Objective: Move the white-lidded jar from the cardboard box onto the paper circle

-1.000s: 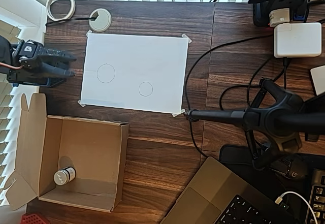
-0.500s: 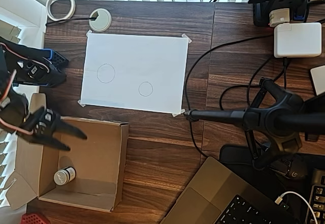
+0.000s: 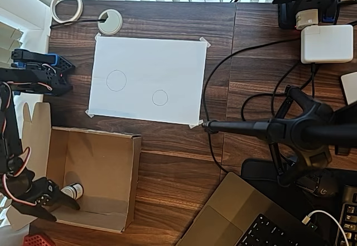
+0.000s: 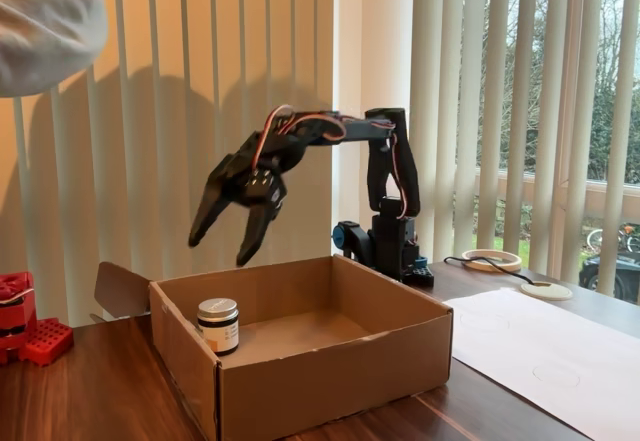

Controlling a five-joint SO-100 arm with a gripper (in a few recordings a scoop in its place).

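Dark wood desk (image 3: 167,162) by window w/ vertical blinds (image 4: 180,111). Claw (image 4: 228,233) spread wide, empty, above white-lidded jar (image 4: 218,325), which stands in cardboard box (image 4: 330,381) corner. Paper circle (image 3: 160,97) bare.

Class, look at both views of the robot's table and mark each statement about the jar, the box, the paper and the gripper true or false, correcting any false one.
1. The white-lidded jar stands inside the cardboard box. True.
2. The gripper is shut on the jar. False: in the fixed view its fingers are spread and hang above the jar, apart from it.
3. The paper carries two drawn circles. True: the smaller paper circle and a larger circle.
4. The jar lies on its side. False: it stands upright, lid on top.
5. A ring of tape lies on the paper. False: it lies on the table beyond the paper's corner.
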